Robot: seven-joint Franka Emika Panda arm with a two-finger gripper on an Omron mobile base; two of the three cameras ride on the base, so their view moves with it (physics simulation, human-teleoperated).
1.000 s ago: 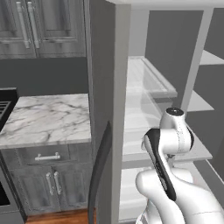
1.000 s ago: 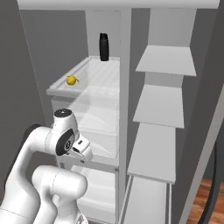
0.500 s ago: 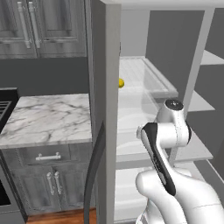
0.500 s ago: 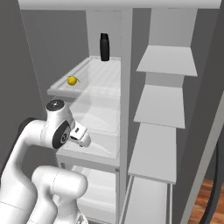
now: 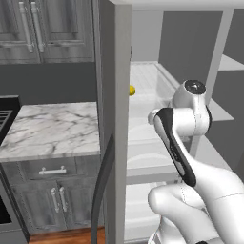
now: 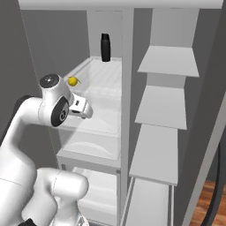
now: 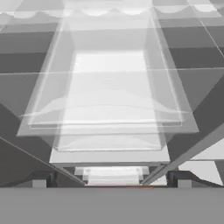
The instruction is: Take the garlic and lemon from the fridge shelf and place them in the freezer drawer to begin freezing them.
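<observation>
The lemon (image 6: 73, 81) lies at the left edge of the ribbed white fridge shelf (image 6: 106, 75), and it peeks out past the fridge wall in the left base view (image 5: 132, 89). My wrist (image 6: 55, 106) hangs just below and in front of the lemon, with the hand (image 6: 81, 109) pointing down over the clear bins. My gripper (image 7: 111, 183) is open, its fingertips (image 7: 39, 181) far apart with nothing between them. Below the bins lies a pale white drawer (image 6: 95, 190). The garlic is hidden.
A black bottle (image 6: 105, 47) stands at the back of the ribbed shelf. Clear curved-front bins (image 7: 109, 100) stack under the hand. Plain grey shelves (image 6: 163, 106) fill the right column. A marble counter (image 5: 52, 126) and the dark fridge door handle (image 5: 102, 186) are on the left.
My arm has lifted: the wrist has risen from bin level to just under the ribbed shelf, close to the lemon. The lemon and bottle have stayed put.
</observation>
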